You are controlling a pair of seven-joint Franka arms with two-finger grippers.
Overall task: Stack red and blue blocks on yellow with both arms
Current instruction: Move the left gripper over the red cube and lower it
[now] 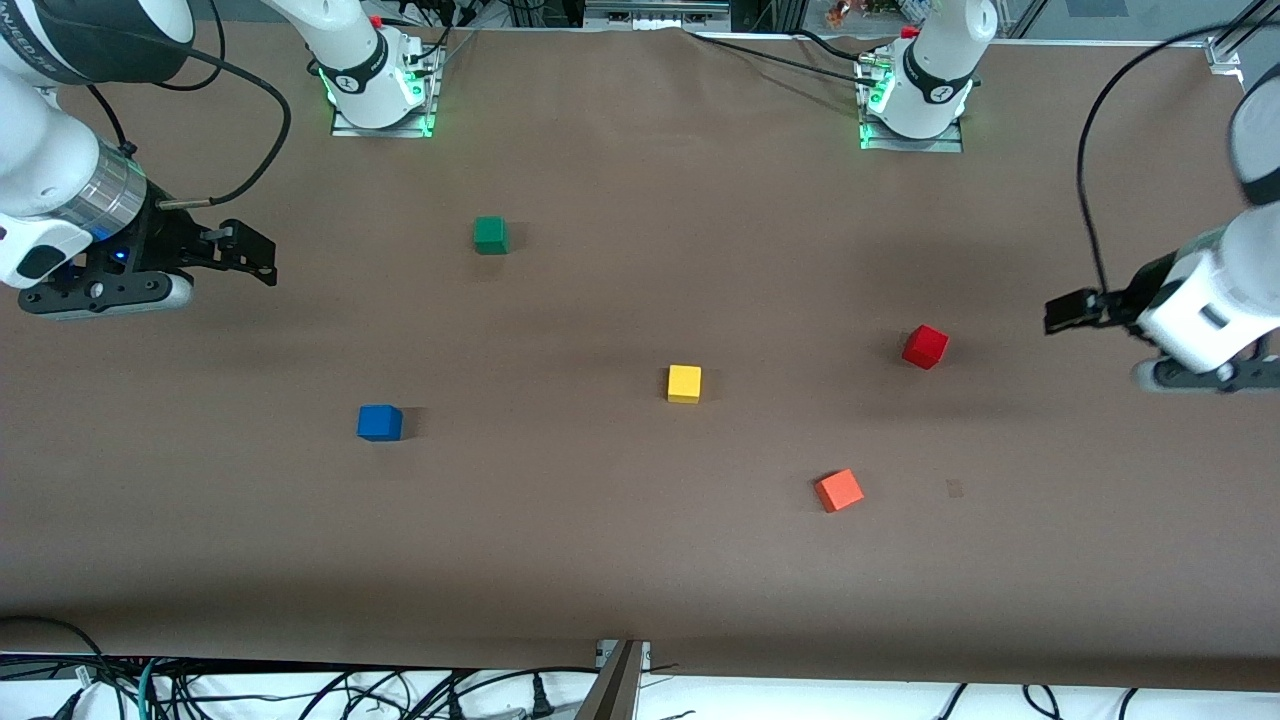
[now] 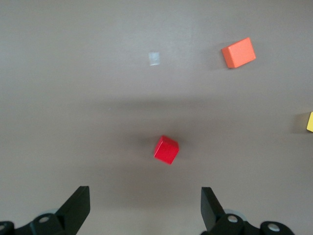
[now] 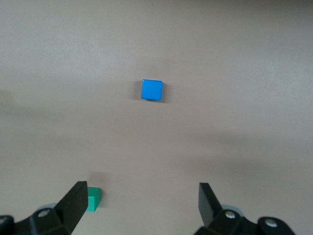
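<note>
The yellow cube (image 1: 684, 383) sits mid-table; its edge shows in the left wrist view (image 2: 310, 122). The deep red cube (image 1: 925, 346) lies toward the left arm's end and shows in the left wrist view (image 2: 166, 149). The blue cube (image 1: 380, 422) lies toward the right arm's end and shows in the right wrist view (image 3: 151, 90). My left gripper (image 1: 1062, 311) (image 2: 145, 205) is open and empty, up in the air over bare table beside the red cube. My right gripper (image 1: 250, 252) (image 3: 142, 203) is open and empty, up in the air over bare table at its end.
A green cube (image 1: 490, 235) (image 3: 93, 199) lies farther from the front camera than the blue one. An orange-red cube (image 1: 839, 490) (image 2: 238, 52) lies nearer the front camera than the red one. The brown table cover (image 1: 600, 560) spans the table. Cables hang below its front edge.
</note>
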